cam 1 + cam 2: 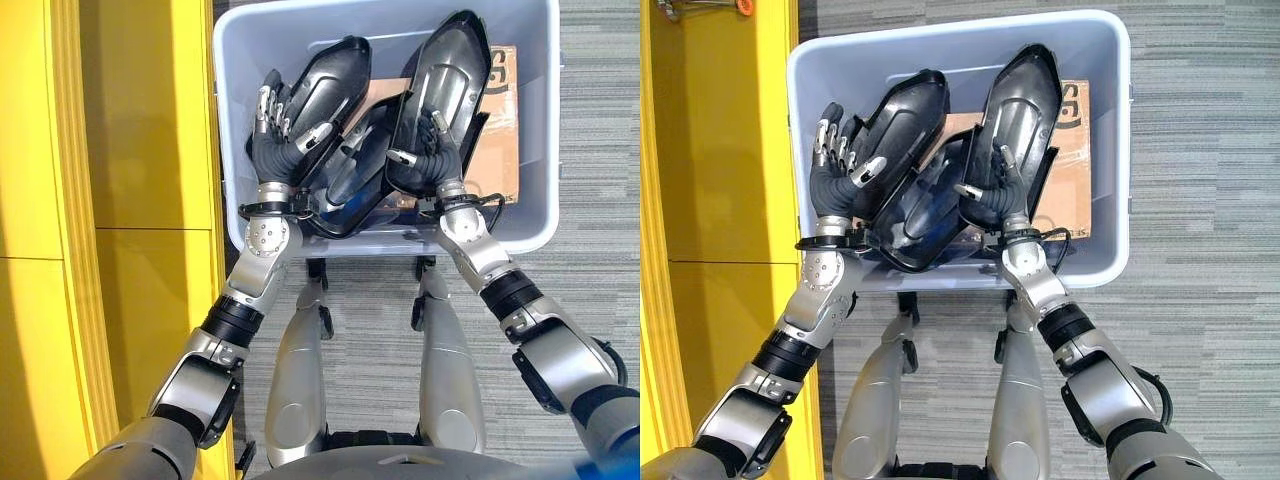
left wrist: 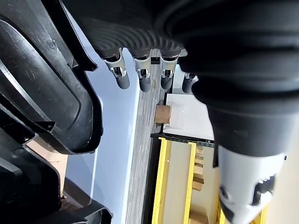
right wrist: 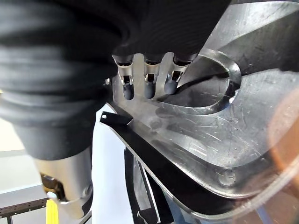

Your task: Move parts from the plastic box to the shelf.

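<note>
Right robot hand [image 1: 990, 190] open, resting on black part [image 1: 1020, 110]; left robot hand [image 1: 835, 160] relaxed beside another part [image 1: 905, 130].

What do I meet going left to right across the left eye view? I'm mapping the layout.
Yellow shelf → box's left wall → left robot hand → left black part → right black part → cardboard → box's right wall → grey carpet.

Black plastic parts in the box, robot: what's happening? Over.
Left hand open beside left black moulded plastic part. Right hand fingers on right black part. Both in pale grey plastic box. Nothing blocking.
</note>
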`<state>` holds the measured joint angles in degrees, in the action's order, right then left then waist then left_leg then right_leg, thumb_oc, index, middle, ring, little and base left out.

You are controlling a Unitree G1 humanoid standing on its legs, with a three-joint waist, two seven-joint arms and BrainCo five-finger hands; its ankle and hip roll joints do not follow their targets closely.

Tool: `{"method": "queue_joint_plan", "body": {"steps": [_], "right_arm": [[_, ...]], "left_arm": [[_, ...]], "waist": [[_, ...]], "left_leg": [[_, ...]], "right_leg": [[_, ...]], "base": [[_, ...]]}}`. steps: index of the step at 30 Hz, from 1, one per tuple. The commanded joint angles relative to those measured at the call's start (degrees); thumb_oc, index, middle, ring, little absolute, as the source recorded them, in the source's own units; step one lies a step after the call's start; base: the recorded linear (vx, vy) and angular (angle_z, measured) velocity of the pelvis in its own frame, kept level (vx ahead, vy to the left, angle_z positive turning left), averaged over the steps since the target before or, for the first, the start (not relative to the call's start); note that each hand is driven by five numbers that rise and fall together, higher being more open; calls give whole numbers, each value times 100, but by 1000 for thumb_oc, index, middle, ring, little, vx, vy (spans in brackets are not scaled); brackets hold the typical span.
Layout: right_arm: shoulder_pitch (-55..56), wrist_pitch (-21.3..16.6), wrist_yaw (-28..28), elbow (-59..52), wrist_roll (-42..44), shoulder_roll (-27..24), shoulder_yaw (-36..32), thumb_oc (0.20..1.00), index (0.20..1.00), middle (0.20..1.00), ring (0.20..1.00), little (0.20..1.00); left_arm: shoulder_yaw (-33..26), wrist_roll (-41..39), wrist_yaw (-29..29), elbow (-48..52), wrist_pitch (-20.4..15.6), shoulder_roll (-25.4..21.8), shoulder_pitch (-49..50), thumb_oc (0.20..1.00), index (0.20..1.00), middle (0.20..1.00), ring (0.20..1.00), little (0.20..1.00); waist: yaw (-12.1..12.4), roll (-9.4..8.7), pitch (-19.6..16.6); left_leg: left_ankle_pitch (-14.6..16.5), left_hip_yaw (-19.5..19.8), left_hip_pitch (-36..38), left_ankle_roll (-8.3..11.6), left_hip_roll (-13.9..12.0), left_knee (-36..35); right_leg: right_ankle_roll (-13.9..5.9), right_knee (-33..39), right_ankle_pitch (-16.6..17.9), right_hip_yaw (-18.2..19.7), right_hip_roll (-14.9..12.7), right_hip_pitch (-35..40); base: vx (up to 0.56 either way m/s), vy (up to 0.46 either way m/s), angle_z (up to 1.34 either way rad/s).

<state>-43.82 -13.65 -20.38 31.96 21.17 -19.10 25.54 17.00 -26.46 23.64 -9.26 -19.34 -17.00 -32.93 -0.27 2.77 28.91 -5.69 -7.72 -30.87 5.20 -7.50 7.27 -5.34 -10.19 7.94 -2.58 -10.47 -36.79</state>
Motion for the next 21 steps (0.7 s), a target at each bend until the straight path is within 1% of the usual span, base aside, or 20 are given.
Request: {"method": "queue_joint_plan", "body": {"steps": [1, 8, 9, 10, 11, 12, 14, 15, 21], "right_arm": [[422, -149, -15, -623, -105, 163, -47, 1000, 1000, 1000, 1000, 1000], [902, -339, -327, -1801, -382, -87, -614, 1000, 1000, 1000, 1000, 1000], [1115, -480, -463, -2447, -585, -152, -873, 1000, 1000, 1000, 1000, 1000], [1234, -563, -500, -2776, -636, -148, -990, 1000, 1000, 1000, 1000, 1000], [1245, -558, -500, -2787, -639, -147, -993, 1000, 1000, 1000, 1000, 1000], [1333, -646, -464, -2954, -460, -122, -1049, 1000, 1000, 1000, 1000, 1000], [1446, -714, -480, -3154, -391, -103, -1136, 1000, 1000, 1000, 1000, 1000], [1503, -749, -499, -3305, -393, -109, -1187, 1000, 1000, 1000, 1000, 1000], [1633, -851, -570, -3582, -447, -115, -1331, 1000, 1000, 1000, 1000, 1000]], "left_arm": [[-29, 42, 116, 390, -221, -76, -7, 1000, 1000, 1000, 1000, 1000], [-114, 182, 202, 372, -141, -63, 86, 1000, 1000, 1000, 1000, 1000], [-153, 243, 204, 432, -117, -85, 175, 1000, 1000, 1000, 1000, 1000], [-151, 258, 195, 466, -98, -96, 219, 1000, 1000, 1000, 1000, 1000], [-148, 258, 195, 467, -97, -96, 223, 1000, 1000, 1000, 1000, 1000], [-145, 288, 184, 476, -73, -135, 235, 1000, 1000, 1000, 1000, 1000], [-160, 308, 186, 475, -49, -154, 263, 1000, 1000, 1000, 1000, 1000], [-179, 325, 213, 475, -39, -156, 258, 1000, 1000, 1000, 1000, 1000], [-273, 393, 264, 512, -55, -222, 274, 1000, 1000, 1000, 1000, 1000]], "waist": [[65, -115, -340], [-73, -229, -392], [-133, -266, -409], [-168, -293, -431], [-163, -295, -434], [-198, -319, -459], [-227, -329, -478], [-251, -340, -472], [-312, -354, -498]], "left_leg": [[73, -12, -219, 153, 69, 255], [70, -59, -148, 155, 38, 215], [123, -90, -83, 166, 7, 230], [144, -114, -59, 168, -11, 238], [145, -118, -56, 168, -11, 238], [135, -137, -56, 166, -18, 242], [148, -146, -45, 170, -28, 254], [191, -155, -7, 181, -41, 275], [184, -167, -13, 183, -46, 288]], "right_leg": [[-343, -138, -132, -48, -193, 180], [-350, -85, -99, -5, -155, 215], [-357, -95, -131, 11, -137, 263], [-359, -106, -141, 29, -127, 266], [-360, -107, -142, 32, -127, 266], [-355, -110, -124, 49, -120, 253], [-353, -127, -139, 69, -111, 253], [-357, -143, -172, 64, -109, 283], [-353, -152, -164, 89, -93, 267]], "base": [[0, 0, 0], [0, 0, 0], [34, 9, -3], [39, 11, -6], [9, 10, -18], [2, 6, -18], [21, -3, -9], [0, 0, 0], [0, 0, 0]]}}
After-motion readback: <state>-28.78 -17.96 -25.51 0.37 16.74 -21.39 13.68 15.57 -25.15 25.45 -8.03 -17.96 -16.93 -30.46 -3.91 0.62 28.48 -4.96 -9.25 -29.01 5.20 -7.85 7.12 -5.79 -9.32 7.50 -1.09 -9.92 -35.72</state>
